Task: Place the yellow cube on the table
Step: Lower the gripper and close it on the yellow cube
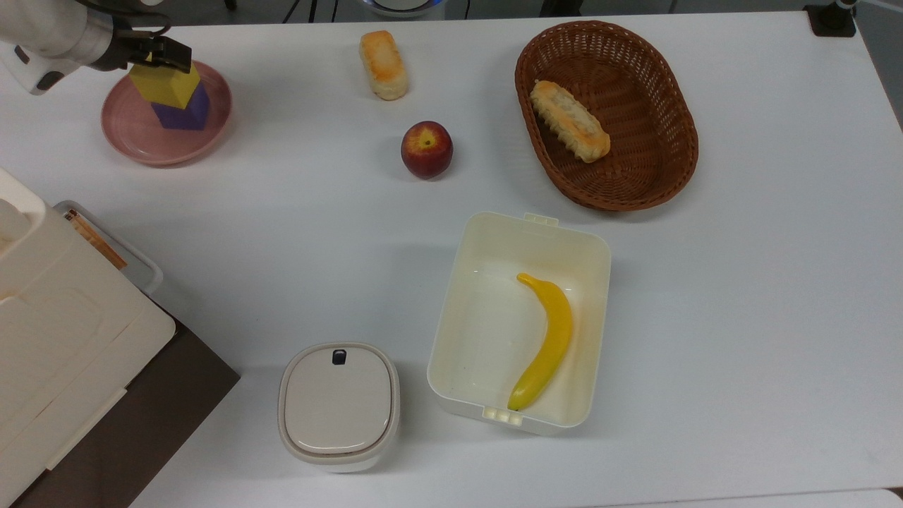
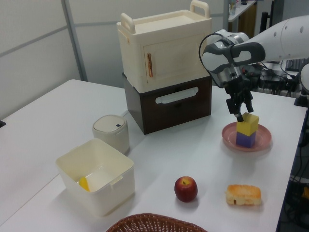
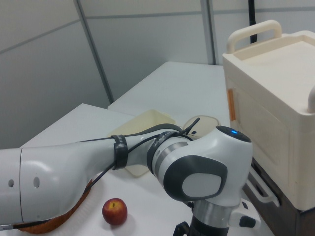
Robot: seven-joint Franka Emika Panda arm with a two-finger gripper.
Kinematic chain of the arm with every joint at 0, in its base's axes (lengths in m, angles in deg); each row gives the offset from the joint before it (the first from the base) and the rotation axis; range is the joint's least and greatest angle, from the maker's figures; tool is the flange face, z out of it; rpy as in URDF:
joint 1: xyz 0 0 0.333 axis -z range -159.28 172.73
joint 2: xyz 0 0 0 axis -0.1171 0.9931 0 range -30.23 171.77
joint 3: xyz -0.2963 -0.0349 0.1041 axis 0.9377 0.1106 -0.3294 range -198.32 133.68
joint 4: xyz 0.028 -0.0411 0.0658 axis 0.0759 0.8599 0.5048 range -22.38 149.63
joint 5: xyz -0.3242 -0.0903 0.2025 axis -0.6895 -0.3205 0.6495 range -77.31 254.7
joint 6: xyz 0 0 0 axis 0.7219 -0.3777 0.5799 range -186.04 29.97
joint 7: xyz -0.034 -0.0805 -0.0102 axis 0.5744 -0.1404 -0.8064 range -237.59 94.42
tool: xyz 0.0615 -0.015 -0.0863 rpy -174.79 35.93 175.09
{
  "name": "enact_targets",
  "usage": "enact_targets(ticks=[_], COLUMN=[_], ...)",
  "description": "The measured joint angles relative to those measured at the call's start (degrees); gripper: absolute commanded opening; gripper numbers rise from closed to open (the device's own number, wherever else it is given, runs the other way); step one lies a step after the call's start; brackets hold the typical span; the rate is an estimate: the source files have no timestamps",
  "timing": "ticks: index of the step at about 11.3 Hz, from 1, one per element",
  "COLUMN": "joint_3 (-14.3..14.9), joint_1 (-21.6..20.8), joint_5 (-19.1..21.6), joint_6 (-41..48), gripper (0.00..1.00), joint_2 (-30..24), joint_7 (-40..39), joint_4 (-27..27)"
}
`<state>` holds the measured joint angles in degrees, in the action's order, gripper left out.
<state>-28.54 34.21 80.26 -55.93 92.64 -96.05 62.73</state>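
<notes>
Gripper: the black two-finger gripper [image 1: 156, 51] is at the top of the matte yellow foam cube [image 1: 164, 86], fingers spread on either side, not clenched.
Yellow cube: stacked on the purple cube [image 1: 185, 114], on the round pink plate [image 1: 134, 134], at the top view's far left.
Table: the white smooth tabletop [image 1: 741, 296] also carries a red peach [image 1: 426, 149] and a brown wicker basket [image 1: 635, 176] further right.
</notes>
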Motion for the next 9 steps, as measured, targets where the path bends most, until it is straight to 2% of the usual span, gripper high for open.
enact_targets(ticks=[1, 3, 4, 5, 9], joint_3=[0.0, 0.0, 0.0, 0.0, -0.11], joint_1=[0.0, -0.07, -0.19, -0.32, -0.8], joint_5=[0.0, -0.86, -1.5, -1.86, -1.9], joint_6=[0.0, 0.0, 0.0, 0.0, 0.0], gripper=[0.79, 0.26, 0.08, 0.0, 0.01], joint_2=[0.16, 0.75, 1.04, 1.09, 0.95], joint_7=[0.0, 0.02, 0.02, 0.03, 0.05], joint_4=[0.03, 0.15, 0.15, 0.02, -0.64])
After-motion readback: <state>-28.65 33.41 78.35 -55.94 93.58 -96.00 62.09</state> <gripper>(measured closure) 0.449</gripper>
